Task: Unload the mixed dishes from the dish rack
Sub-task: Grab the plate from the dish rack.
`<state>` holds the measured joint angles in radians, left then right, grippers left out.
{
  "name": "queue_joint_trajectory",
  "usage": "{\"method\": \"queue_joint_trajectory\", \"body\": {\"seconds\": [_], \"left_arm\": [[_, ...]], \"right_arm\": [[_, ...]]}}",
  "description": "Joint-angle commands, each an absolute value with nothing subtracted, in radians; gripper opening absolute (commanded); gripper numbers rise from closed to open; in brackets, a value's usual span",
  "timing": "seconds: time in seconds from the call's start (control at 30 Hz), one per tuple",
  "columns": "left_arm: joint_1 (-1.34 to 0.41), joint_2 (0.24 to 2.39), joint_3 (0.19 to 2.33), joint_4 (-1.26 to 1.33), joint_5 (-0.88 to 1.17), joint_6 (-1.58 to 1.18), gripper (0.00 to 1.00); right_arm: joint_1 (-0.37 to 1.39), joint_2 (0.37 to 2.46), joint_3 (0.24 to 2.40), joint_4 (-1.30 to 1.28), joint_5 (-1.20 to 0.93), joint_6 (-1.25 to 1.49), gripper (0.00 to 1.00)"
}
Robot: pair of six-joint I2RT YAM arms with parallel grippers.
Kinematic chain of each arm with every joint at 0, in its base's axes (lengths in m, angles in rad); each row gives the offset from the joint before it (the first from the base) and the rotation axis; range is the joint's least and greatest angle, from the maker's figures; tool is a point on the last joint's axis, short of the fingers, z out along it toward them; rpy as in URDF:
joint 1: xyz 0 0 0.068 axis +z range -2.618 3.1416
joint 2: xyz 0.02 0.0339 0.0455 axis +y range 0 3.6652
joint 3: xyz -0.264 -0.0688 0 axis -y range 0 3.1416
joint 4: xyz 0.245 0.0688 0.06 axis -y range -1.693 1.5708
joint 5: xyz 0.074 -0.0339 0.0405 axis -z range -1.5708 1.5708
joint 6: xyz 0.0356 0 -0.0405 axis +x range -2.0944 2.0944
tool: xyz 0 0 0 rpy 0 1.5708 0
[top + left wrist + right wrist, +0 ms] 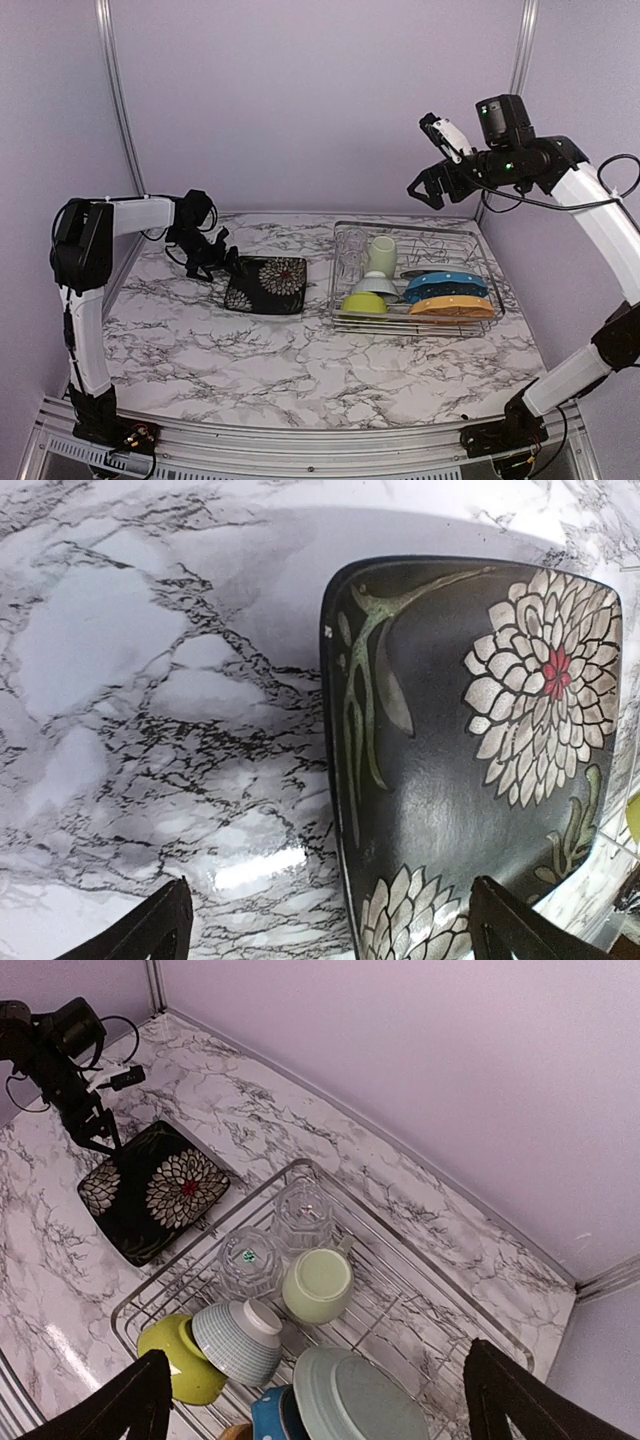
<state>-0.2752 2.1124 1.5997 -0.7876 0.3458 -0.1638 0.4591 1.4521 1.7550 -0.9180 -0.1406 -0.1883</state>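
Observation:
The dark square plate (268,284) (480,760) (150,1190), with white flowers, lies flat on the marble table left of the dish rack (415,228) (415,1257). My left gripper (213,262) (330,930) is open low over the plate's left edge, holding nothing. In the rack are two clear glasses (352,250) (248,1260), a pale green mug (382,254) (318,1285), a lime green bowl (364,302) (175,1355), a small white striped bowl (376,284) (240,1340), a blue plate (445,285) (265,1415) and an orange plate (450,307). My right gripper (430,185) (320,1400) hangs open high above the rack.
A pale teal plate (360,1400) stands in the rack beside the blue one. Purple walls with metal posts (120,110) close the back and sides. A metal rail (300,440) runs along the near edge.

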Motion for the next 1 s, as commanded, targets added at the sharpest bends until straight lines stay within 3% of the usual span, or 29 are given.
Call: {"method": "queue_joint_trajectory", "body": {"seconds": [0.0, 0.3, 0.47, 0.97], "left_arm": [[-0.273, 2.019, 1.586, -0.795, 0.303, -0.140, 0.99], [-0.291, 1.919, 1.571, -0.775, 0.299, -0.124, 0.99], [-0.296, 1.873, 1.543, -0.757, 0.303, -0.137, 0.99], [-0.296, 1.813, 1.495, -0.736, 0.327, -0.153, 0.99]], "right_arm": [[0.507, 1.375, 1.713, -0.983, -0.011, -0.296, 0.98], [0.605, 1.337, 1.661, -1.087, 0.158, -0.356, 0.97], [0.636, 1.398, 1.675, -1.178, 0.205, -0.350, 0.91], [0.764, 1.557, 1.654, -1.187, 0.487, -0.371, 0.87]]}}
